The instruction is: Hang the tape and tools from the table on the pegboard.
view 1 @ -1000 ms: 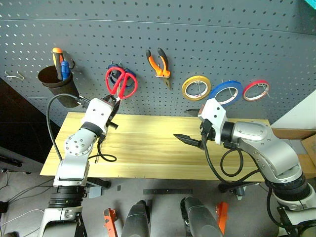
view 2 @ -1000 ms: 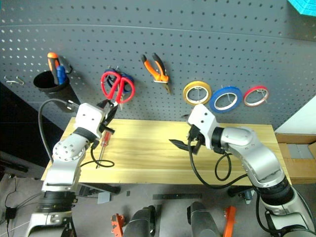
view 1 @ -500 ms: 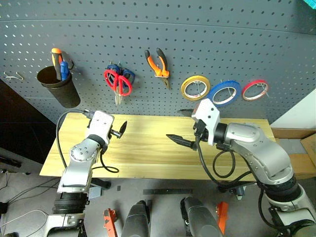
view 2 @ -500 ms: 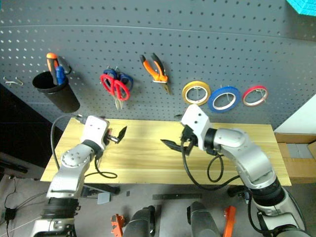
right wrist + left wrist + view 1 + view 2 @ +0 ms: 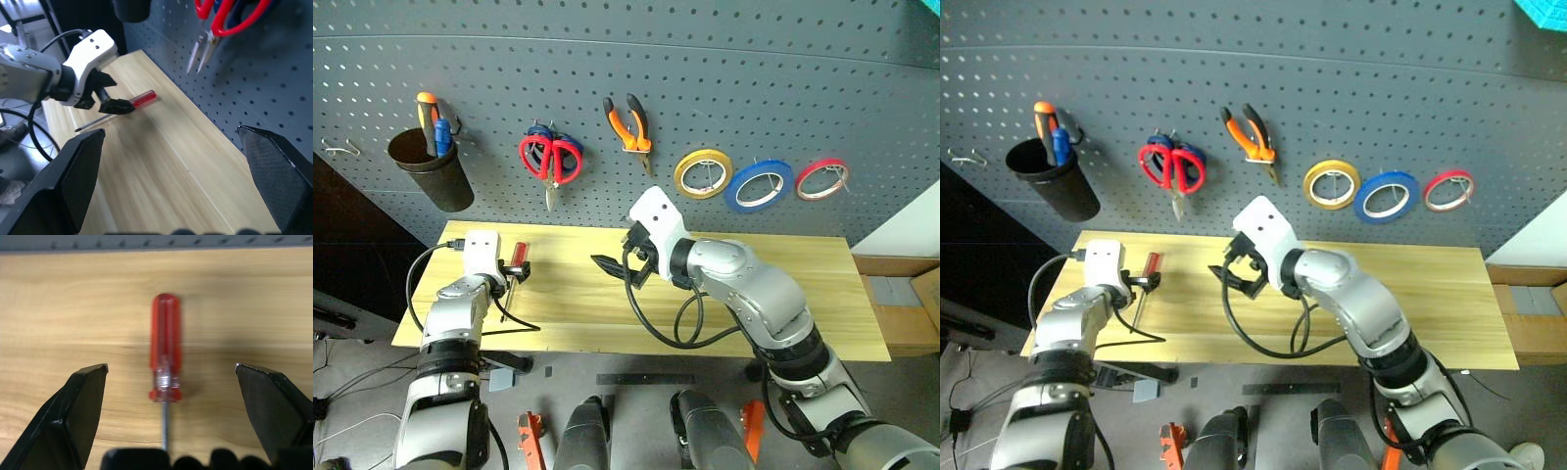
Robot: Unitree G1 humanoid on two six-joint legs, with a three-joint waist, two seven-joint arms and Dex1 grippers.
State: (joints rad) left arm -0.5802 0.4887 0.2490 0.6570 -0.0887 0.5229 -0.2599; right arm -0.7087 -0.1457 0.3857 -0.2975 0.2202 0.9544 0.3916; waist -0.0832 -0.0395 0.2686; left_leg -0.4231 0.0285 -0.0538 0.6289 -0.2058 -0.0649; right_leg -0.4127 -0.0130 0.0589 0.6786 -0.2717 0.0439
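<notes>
The screwdriver [image 5: 165,345] with a translucent red handle lies on the light wooden table [image 5: 832,259] near its left end. My left gripper [image 5: 516,273] is low over it, open, with one black finger [image 5: 73,416] on each side of the handle and not touching it. My right gripper [image 5: 615,269] is open and empty above the middle of the table. On the pegboard [image 5: 754,88] hang the red-handled scissors [image 5: 550,160], the orange-and-black pliers [image 5: 628,122] and the blue tape [image 5: 759,184].
A black cup [image 5: 431,174] with orange and blue handles hangs at the pegboard's left. A yellow roll [image 5: 703,173] and a red roll [image 5: 821,178] flank the blue tape. Blue scissors hang behind the red ones. A black cable [image 5: 519,328] loops over the table's front edge.
My left gripper let go of the red scissors, which now hang on the pegboard. It opened and dropped to the screwdriver. My right gripper swung left across the table.
</notes>
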